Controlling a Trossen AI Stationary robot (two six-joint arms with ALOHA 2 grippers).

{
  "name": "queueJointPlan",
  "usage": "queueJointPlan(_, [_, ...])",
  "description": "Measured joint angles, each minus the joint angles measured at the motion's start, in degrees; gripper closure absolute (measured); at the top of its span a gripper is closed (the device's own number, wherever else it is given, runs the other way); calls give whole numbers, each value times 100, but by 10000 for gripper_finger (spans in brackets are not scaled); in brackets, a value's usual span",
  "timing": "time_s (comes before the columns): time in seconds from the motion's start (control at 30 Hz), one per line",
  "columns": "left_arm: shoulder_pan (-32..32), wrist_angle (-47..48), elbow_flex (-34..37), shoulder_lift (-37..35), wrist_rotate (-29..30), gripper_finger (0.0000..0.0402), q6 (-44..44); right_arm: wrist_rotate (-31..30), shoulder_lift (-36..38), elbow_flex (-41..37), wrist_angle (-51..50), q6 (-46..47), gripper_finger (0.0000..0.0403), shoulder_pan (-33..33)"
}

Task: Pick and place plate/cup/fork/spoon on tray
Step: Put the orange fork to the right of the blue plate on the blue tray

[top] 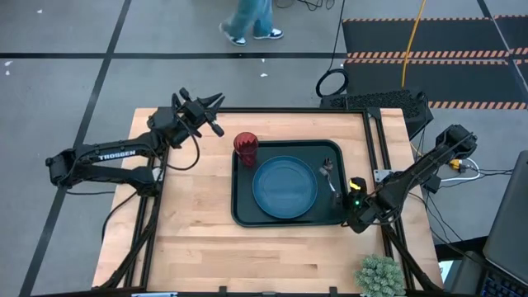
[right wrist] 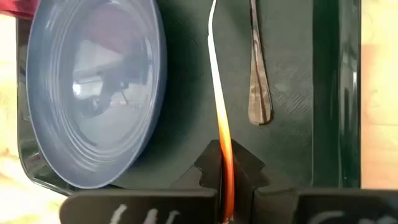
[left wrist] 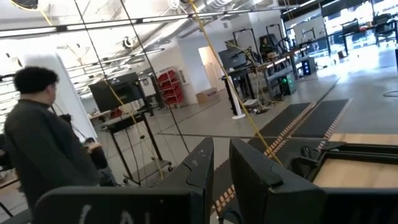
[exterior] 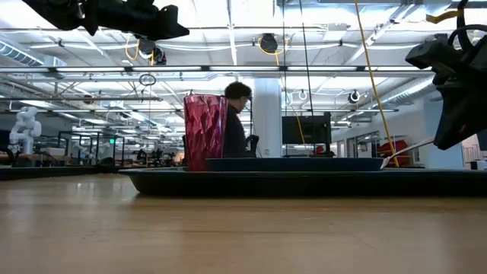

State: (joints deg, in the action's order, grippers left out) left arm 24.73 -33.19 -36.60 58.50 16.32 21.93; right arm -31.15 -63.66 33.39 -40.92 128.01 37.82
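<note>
1. Our right gripper (right wrist: 225,186) pinches the fork (right wrist: 216,112) handle; the fork runs lengthwise over the tray (right wrist: 292,124), between plate (right wrist: 93,87) and spoon (right wrist: 258,68).
2. Release likely follows; contact is unclear.
3. Our left gripper (top: 210,111) waits, narrowly parted.

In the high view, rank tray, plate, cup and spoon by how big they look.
1. tray
2. plate
3. cup
4. spoon, a thin sliver beside the plate, smallest.

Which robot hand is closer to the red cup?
Left. The left gripper hovers just beyond the cup at the tray's corner; the right gripper is across the tray, holding the fork.
</note>
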Motion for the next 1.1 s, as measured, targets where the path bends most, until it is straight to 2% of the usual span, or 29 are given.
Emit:
queueJointPlan(0.4, [2,5,0,0,2,346,51,135,0,-2,193,-11,398,-148])
queueJointPlan(0.83, [2,35,0,0,7,346,83,122,0,-2,188,-131,300,-225])
queueJointPlan(1.1, [2,35,0,0,7,346,83,137,0,-2,78,-532,287,-223])
